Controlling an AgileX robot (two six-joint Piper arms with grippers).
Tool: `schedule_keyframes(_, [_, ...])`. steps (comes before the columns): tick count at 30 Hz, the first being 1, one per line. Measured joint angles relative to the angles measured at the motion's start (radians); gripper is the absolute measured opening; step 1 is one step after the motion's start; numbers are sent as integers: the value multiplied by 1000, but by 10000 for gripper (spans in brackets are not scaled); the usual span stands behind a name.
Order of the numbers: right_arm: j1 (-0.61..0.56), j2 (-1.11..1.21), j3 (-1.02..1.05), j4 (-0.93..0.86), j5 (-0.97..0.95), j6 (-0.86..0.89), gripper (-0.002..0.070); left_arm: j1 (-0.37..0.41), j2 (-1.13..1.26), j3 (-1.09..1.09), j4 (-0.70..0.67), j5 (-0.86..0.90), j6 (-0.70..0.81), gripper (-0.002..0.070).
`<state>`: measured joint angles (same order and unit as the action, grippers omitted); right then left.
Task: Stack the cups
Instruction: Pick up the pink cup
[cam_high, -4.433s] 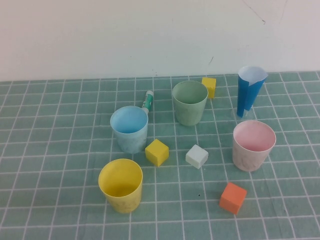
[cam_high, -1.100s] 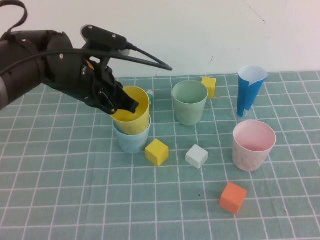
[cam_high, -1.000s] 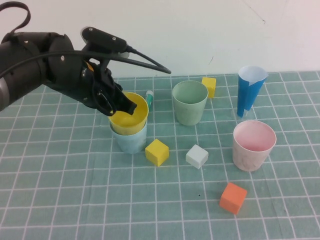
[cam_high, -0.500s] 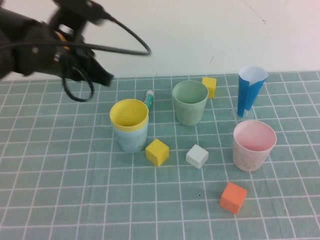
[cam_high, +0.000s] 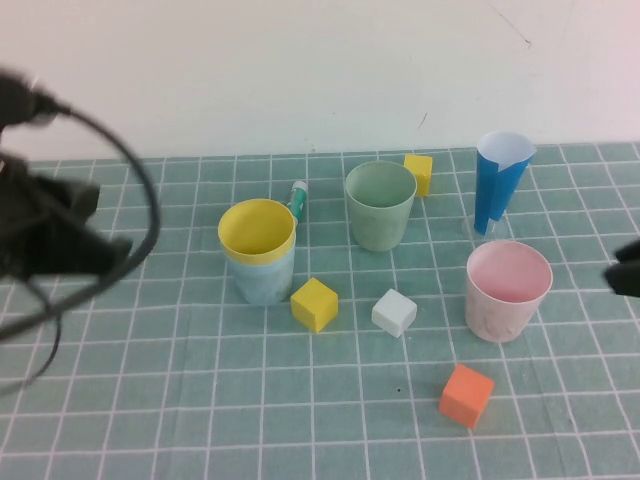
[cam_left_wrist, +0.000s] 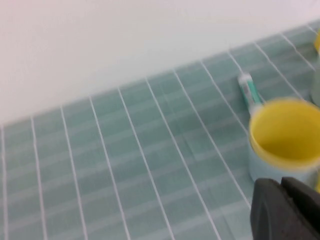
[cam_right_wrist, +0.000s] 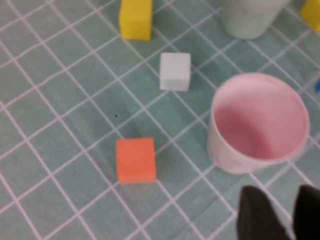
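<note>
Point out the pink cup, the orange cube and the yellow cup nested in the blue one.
pink cup (cam_high: 508, 290), high view, on its inner wall.
orange cube (cam_high: 466, 394), high view, on its top face.
yellow cup (cam_high: 257, 230), high view, on its inside below the rim.

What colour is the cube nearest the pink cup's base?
Orange cube, clearest in the right wrist view beside the pink cup.

- black left arm at the left edge, raised above the surface; its dark left pincer (cam_left_wrist: 282, 210) has both fingers pressed together, holding nothing
- black right pincer (cam_right_wrist: 280, 212) barely enters at the right edge; fingers slightly parted, empty
</note>
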<state>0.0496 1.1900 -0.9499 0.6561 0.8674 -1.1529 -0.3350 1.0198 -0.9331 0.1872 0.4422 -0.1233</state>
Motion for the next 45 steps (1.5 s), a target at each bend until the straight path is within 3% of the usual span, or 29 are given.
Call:
schedule_keyframes(5, [136, 176, -124, -68, -16, -7, 396, 0, -162, 158, -73, 26, 31, 1])
schedule_keyframes(8, [200, 283, -198, -151, -47, 11, 475, 0, -272, 252, -80, -27, 51, 0])
schedule_keyframes(15, [227, 476, -358, -289, -77, 86, 505, 0, -437, 408, -80, -101, 58, -1])
schedule_keyframes(23, [227, 597, -382, -334, -124, 111, 505, 0, -514, 548, -90, -209, 53, -1])
schedule_keyframes(25, [229, 617, -382, -337, -128, 111, 496, 0, -526, 567, -90, -256, 46, -1])
schedule_keyframes(28, [229, 627, -382, -336, -135, 111, 414, 0, -528, 591, -92, -294, 40, -1])
schedule_keyframes(33, [229, 629, -383, -327, -139, 111, 120, 0, -528, 604, -108, -312, 36, -1])
schedule_keyframes(35, [229, 629, -383, -297, -139, 111, 53, 0, -528, 604, -122, -326, 36, -1])
schedule_keyframes(45, [292, 629, -471, 21, -142, 17, 37, 0, -528, 604, -165, -331, -3, -1])
